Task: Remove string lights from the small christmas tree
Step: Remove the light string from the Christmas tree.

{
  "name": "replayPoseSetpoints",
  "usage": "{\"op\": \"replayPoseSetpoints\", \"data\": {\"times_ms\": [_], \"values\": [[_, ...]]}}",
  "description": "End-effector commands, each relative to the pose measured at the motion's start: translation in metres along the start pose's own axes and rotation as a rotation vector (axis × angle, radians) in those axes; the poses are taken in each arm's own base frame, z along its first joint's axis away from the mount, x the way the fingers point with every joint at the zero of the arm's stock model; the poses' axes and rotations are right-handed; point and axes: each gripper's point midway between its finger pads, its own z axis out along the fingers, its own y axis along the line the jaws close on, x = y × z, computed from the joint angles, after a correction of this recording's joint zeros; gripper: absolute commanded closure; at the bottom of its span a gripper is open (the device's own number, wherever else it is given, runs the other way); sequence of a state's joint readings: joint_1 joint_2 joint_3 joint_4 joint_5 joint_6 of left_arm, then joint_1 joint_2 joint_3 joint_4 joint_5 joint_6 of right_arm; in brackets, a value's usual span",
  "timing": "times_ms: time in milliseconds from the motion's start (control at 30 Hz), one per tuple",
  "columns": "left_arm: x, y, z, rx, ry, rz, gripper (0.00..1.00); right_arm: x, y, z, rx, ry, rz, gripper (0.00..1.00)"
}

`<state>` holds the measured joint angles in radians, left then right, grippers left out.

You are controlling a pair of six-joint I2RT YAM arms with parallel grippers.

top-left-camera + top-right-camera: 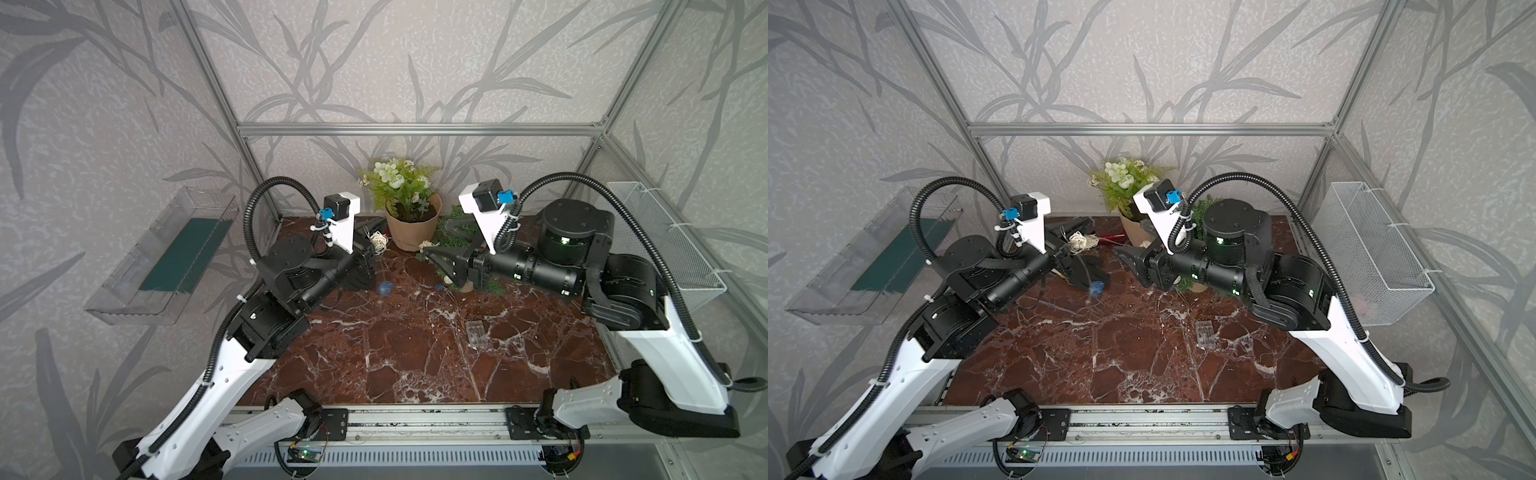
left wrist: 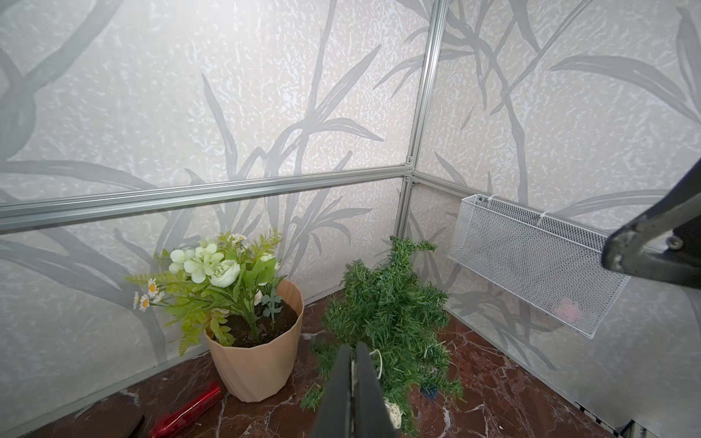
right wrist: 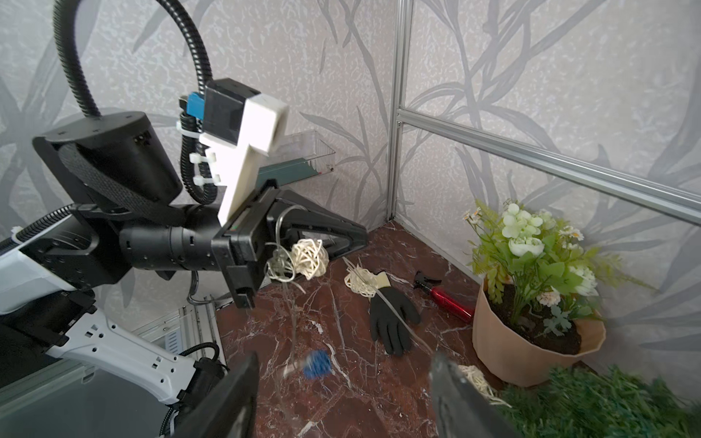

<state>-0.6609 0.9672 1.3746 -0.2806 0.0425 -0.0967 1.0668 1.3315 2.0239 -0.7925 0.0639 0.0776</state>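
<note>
String lights (image 3: pixel 307 259) across glove (image 3: pixel 394 318), red bottle (image 3: pixel 449 301), flowerpot (image 3: pixel 523 352) beside tree (image 2: pixel 390 314)

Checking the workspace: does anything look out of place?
The string lights hang in a tangle from the left pincer, their wire trailing over a black glove; a red spray bottle lies on its side by the pot.

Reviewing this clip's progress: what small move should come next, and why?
Probably swing the open right pincer to the cream ball lying against the small christmas tree and close there: the left pincer is shut on the string lights, yet that end lies at the branches.
</note>
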Motion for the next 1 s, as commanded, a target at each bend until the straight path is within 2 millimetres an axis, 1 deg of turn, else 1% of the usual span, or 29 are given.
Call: {"op": "replayPoseSetpoints", "data": {"times_ms": [0, 100, 167, 200, 233, 300, 400, 467, 567, 700, 833, 967], "values": [[-0.007, 0.001, -0.014, -0.012, 0.021, 0.002, 1.0, -0.002, -0.014, -0.014, 0.072, -0.039, -0.014, 0.3], [-0.011, -0.004, -0.019, 0.014, 0.027, -0.017, 1.0, 0.013, -0.024, -0.017, 0.106, -0.013, -0.011, 0.3], [-0.009, -0.004, -0.019, 0.017, 0.032, -0.021, 1.0, 0.024, -0.029, -0.017, 0.117, 0.007, -0.001, 0.3], [-0.007, -0.003, -0.018, 0.012, 0.038, -0.019, 1.0, 0.029, -0.029, -0.018, 0.115, 0.016, 0.002, 0.3], [-0.003, -0.002, -0.017, 0.002, 0.048, -0.017, 1.0, 0.034, -0.04, -0.018, 0.148, 0.024, 0.01, 0.3], [0.006, 0.005, -0.014, -0.037, 0.077, -0.008, 1.0, 0.043, -0.044, -0.017, 0.155, 0.041, 0.019, 0.3], [0.026, 0.023, -0.009, -0.136, 0.147, 0.009, 1.0, 0.053, -0.049, -0.019, 0.167, 0.059, 0.025, 0.3], [0.04, 0.036, -0.011, -0.206, 0.193, 0.015, 1.0, 0.058, -0.053, -0.022, 0.18, 0.067, 0.025, 0.3], [0.064, 0.058, -0.019, -0.329, 0.273, 0.012, 1.0, 0.064, -0.06, -0.028, 0.198, 0.074, 0.03, 0.3], [0.105, 0.084, -0.031, -0.448, 0.405, -0.009, 1.0, 0.072, -0.069, -0.032, 0.214, 0.082, 0.049, 0.3], [0.136, 0.102, -0.039, -0.518, 0.473, -0.06, 1.0, 0.083, -0.076, -0.03, 0.221, 0.1, 0.069, 0.3], [0.156, 0.125, -0.037, -0.587, 0.512, -0.079, 1.0, 0.095, -0.08, -0.023, 0.223, 0.127, 0.085, 0.29]]}}
